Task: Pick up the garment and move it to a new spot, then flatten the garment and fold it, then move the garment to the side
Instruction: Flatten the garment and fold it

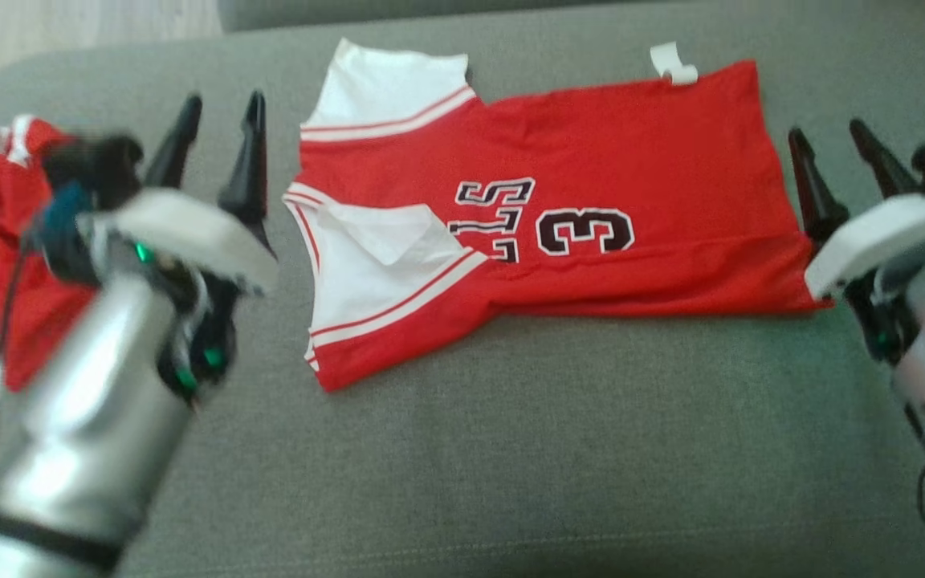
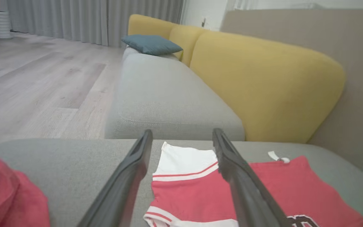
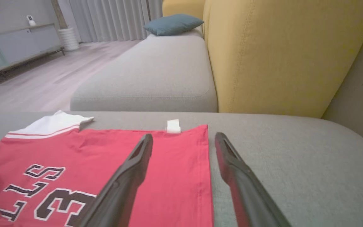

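Here, the garment (image 1: 559, 201) lay flat on the grey sofa seat (image 1: 511, 449), apparently folded lengthwise, with its shoulder end toward my left side. My left jaws and right jaws both stood wide and empty, the left just beside the shoulder end and the right just beside the hem (image 3: 202, 164). Caution: a pinch catching only the top layer would probably pull the fold open. The second red garment (image 1: 5, 241), lying near my left arm, could snag during a sideways move.

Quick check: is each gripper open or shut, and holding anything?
Left gripper: open, holding nothing, beside the jersey.
Right gripper: open, holding nothing.
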Robot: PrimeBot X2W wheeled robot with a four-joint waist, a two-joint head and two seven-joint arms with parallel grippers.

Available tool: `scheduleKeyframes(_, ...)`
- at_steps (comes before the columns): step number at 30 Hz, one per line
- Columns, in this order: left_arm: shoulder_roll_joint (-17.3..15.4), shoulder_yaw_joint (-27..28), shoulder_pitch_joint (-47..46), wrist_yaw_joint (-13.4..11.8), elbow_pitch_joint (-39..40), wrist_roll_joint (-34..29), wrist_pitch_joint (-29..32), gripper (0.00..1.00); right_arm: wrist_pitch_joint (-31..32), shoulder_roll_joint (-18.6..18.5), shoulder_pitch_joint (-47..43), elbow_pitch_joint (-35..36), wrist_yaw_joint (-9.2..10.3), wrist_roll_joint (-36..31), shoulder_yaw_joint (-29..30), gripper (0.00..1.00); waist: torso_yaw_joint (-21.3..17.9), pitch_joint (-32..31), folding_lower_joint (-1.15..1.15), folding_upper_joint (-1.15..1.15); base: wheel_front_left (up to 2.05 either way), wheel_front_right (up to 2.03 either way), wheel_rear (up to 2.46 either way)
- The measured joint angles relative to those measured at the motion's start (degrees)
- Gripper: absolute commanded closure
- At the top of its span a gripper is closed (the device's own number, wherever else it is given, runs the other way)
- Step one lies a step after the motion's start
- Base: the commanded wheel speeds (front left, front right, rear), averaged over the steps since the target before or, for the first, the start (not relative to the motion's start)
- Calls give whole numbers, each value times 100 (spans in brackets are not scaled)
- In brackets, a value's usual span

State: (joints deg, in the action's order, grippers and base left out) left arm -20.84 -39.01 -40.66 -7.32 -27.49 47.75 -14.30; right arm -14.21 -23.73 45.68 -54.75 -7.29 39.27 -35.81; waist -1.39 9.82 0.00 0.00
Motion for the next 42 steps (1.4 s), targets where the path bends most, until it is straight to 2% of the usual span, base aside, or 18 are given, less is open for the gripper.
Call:
scheduleKeyframes(3,314,759,896,-245,790,-393,-1,0,-1,98,-633,717,0,-625,900,0,28,-202,0,0,0,0,0)
scheduleKeyframes(5,595,1117,1499,-310,1163,-680,-27,0,-2,249,-1112,1260,0,-1157,1567,0,48,-328,0,0,0,0,0)
scheduleKeyframes(9,1113,1414,2582,-283,1404,-1203,-37,0,-16,799,-2372,2104,0,-2069,2642,0,97,-568,0,0,0,0,0)
scheduleKeyframes(13,1378,1518,3164,-114,1218,-1566,-36,0,-15,1321,-3361,2499,0,-2682,3122,0,117,-740,0,0,0,0,0)
scheduleKeyframes(19,1477,1559,3280,-4,555,-1849,-36,0,-15,1605,-3561,2842,0,-3032,3378,0,12,-790,0,0,0,0,0)
scheduleKeyframes(23,1489,1550,3149,22,-10,-1885,58,0,-15,1610,-3550,2934,0,-3080,3408,0,-92,-711,0,0,0,0,0)
scheduleKeyframes(32,1468,1521,2336,-125,-1282,-1954,670,0,-15,1607,-3322,3067,0,-3078,3417,0,-394,-373,0,0,0,0,0)
scheduleKeyframes(38,1427,1412,1878,-21,-1760,-2001,884,0,-15,1608,-3318,3089,0,-3077,3431,0,-562,-182,0,0,0,0,0)
scheduleKeyframes(39,1419,1391,1825,16,-1801,-2000,918,22,-15,1608,-3318,3088,0,-3077,3441,0,-568,-170,0,0,0,0,0)
scheduleKeyframes(40,1416,1388,1781,48,-1845,-1995,917,100,-15,1608,-3317,3083,0,-3078,3457,0,-569,-161,0,0,0,0,0)
scheduleKeyframes(42,1434,1356,1749,101,-1870,-1995,876,100,-15,1608,-3304,3042,0,-3078,3477,0,-553,-151,0,0,0,0,0)
